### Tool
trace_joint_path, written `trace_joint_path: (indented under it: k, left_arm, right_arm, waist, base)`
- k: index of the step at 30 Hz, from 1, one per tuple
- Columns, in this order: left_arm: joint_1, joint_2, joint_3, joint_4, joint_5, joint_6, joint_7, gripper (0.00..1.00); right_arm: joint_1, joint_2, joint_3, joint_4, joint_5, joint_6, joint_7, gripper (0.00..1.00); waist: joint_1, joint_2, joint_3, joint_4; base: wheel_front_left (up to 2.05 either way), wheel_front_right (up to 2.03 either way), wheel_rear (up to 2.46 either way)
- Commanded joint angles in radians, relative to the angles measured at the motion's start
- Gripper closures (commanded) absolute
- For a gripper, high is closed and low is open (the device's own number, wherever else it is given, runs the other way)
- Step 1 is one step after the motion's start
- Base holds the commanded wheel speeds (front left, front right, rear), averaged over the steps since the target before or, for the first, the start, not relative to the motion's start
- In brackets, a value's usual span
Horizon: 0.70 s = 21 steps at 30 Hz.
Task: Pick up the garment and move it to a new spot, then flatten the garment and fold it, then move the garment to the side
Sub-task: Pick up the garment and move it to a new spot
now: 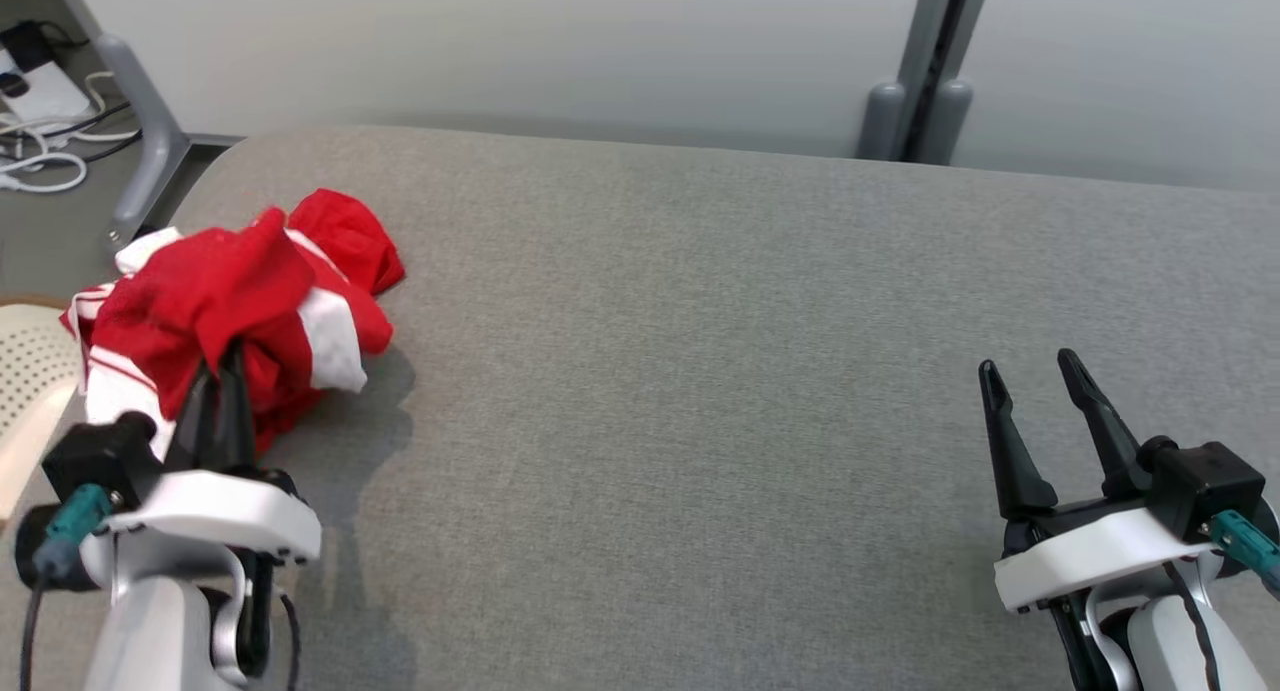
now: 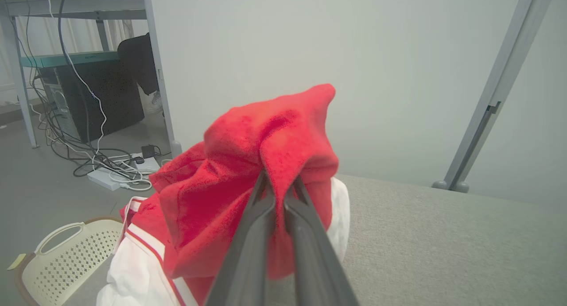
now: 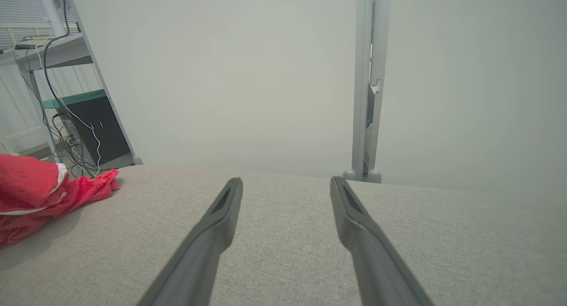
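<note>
- Garment [image 1: 230,301]: crumpled red fabric with white striped panels, heaped on grey woven bench [image 1: 700,371].
- Left gripper [image 1: 222,366]: pinching a red fold.
- Right gripper [image 1: 1028,361]: fingers spread, empty.

no readable text, label or number on anything here

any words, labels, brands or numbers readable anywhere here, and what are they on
No text can be read in any view.
A faint marking on the teal shelf edge: too small and blurred to read.
The garment: red and white, no print or label showing.
</note>
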Motion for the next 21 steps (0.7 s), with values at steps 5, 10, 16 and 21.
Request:
trace_joint_path:
  k: [5,10,16,21]
  left_arm:
    - [0.078,-0.023,-0.019,-0.109,-0.023,0.023,0.039,1.0]
    - [0.098,-0.042,-0.082,-0.164,-0.018,0.015,0.07,1.0]
    - [0.053,-0.05,-0.187,-0.184,-0.017,-0.015,0.096,1.0]
    - [-0.031,-0.055,-0.287,-0.165,-0.009,-0.038,0.112,1.0]
  right_arm:
    - [0.023,0.003,-0.008,-0.019,-0.001,0.002,0.0,0.0]
    - [0.012,0.005,-0.019,-0.038,-0.005,0.002,0.007,0.0]
    - [-0.017,0.016,-0.012,-0.058,-0.001,0.002,0.005,0.0]
    - [-0.05,0.023,-0.012,-0.06,0.002,0.002,-0.004,0.0]
  waist:
    - [0.0,0.0,-0.007,-0.04]
    - [0.0,0.0,0.016,-0.077]
    - [0.0,0.0,0.07,-0.167]
    - [0.0,0.0,0.139,-0.262]
  base:
    - [0.0,0.0,0.0]
    - [0.0,0.0,0.0]
    - [0.0,0.0,0.0]
    - [0.0,0.0,0.0]
